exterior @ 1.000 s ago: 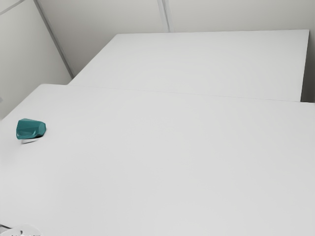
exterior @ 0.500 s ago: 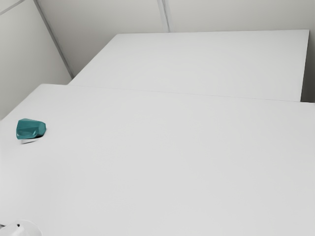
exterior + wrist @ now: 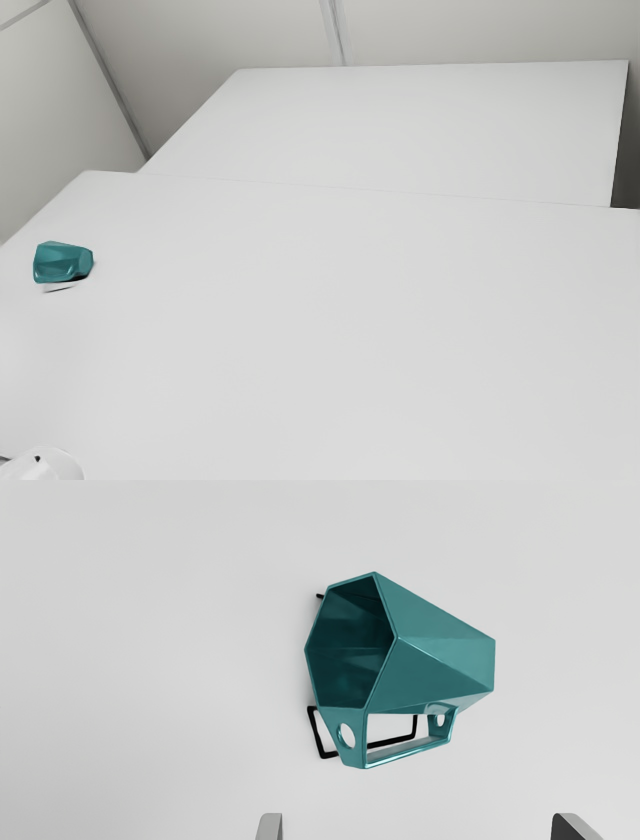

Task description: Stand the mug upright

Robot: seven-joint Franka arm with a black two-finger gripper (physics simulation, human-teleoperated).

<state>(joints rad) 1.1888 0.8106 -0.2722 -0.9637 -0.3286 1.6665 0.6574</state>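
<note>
Teal faceted mug (image 3: pixel 440 652): on its side, just ahead of the fingertips, not between them.
Long axis: mouth to base, running roughly along the line from finger to finger.
Handle (image 3: pixel 410 750): side nearest the gripper (image 3: pixel 419 826).
Fingers: wide apart, nothing held.
Next move: probably a reach forward; closing across the length looks awkward, a wrist turn may help.
White tabletop (image 3: pixel 350 330): mug near exterior view's left edge.
Room: pale wall (image 3: pixel 220 60) behind.
</note>
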